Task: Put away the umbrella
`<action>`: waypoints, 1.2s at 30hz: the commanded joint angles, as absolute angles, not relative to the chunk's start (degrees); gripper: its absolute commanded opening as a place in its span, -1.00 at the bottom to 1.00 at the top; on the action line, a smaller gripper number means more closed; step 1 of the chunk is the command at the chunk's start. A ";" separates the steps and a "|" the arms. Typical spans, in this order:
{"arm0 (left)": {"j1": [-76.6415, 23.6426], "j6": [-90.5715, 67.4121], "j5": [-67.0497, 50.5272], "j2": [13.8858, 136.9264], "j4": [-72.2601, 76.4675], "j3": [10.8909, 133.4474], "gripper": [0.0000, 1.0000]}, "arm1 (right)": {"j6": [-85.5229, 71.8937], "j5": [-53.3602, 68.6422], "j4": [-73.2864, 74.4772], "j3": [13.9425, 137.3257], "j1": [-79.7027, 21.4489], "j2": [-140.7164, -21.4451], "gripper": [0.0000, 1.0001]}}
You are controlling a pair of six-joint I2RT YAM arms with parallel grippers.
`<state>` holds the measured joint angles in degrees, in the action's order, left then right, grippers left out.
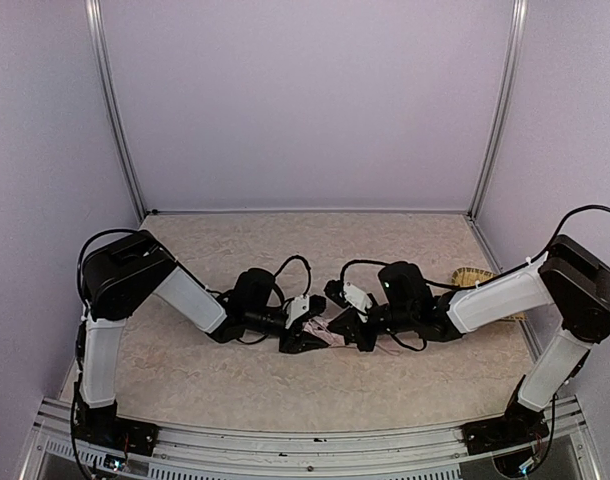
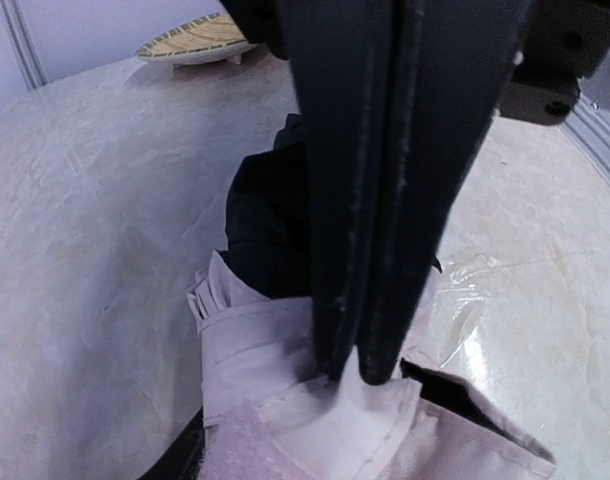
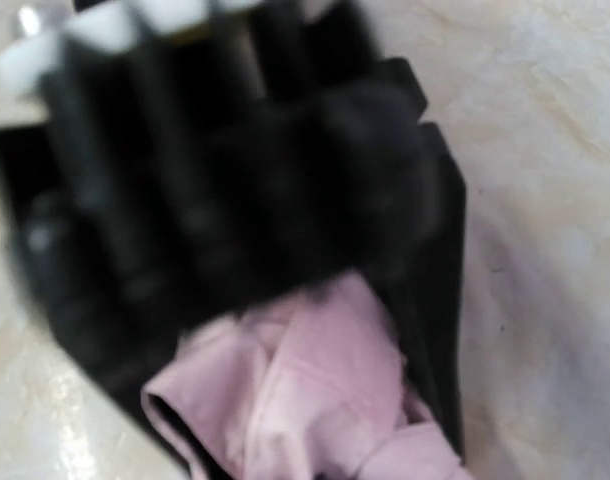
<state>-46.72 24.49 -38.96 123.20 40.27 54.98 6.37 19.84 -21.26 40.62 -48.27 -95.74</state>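
The folded umbrella lies at the middle of the table between both arms, pale pink fabric with black lining. In the left wrist view its pink cloth fills the bottom of the frame. My left gripper has its fingers half open, closing on a pale flap of the strap. From above, the left gripper sits at the umbrella's left end. My right gripper sits at the right end. The right wrist view is blurred: the dark right gripper hangs over bunched pink fabric. Whether it grips the fabric does not show.
A woven straw mat lies at the table's right edge behind the right arm and shows again at the top of the left wrist view. Purple walls with metal posts enclose the table.
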 commanded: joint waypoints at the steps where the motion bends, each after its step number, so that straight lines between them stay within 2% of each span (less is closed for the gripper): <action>1: -46.44 22.00 -42.75 125.77 40.46 55.68 -0.17 | 5.98 19.45 -17.88 38.73 -48.86 -97.41 -1.00; 4: -45.87 20.69 -42.83 125.43 42.52 54.99 -0.41 | 6.04 19.03 -17.55 38.40 -48.84 -96.70 -1.00; 7: -45.38 20.49 -43.15 125.46 43.32 54.58 -0.56 | 6.22 19.66 -17.01 37.61 -48.99 -94.71 -0.79; 9: -45.31 20.75 -43.24 125.66 43.34 54.67 -0.65 | 6.64 20.87 -15.96 37.13 -49.21 -93.50 -0.58; 15: -45.44 22.83 -42.72 125.77 42.72 54.28 -0.79 | 6.91 25.48 -10.58 35.99 -49.57 -88.19 -0.20; 21: -45.70 25.48 -41.42 125.68 41.30 54.17 -0.90 | 8.91 30.54 -8.09 34.78 -49.45 -79.92 0.04; 27: -46.15 26.28 -39.66 125.75 39.40 54.73 -1.00 | 4.26 34.76 -6.23 35.94 -44.24 -77.50 0.01; 28: -46.19 26.32 -39.25 125.65 38.97 54.75 -1.00 | 1.29 34.13 -5.73 36.33 -43.26 -77.97 -0.06; 31: -46.23 26.22 -38.31 125.47 38.66 54.53 -1.00 | -9.54 29.66 -2.37 37.70 -41.46 -81.13 -0.47; 36: -46.31 25.70 -37.79 125.20 38.30 54.36 -1.00 | -23.91 37.52 -0.71 36.98 -41.28 -84.28 -0.53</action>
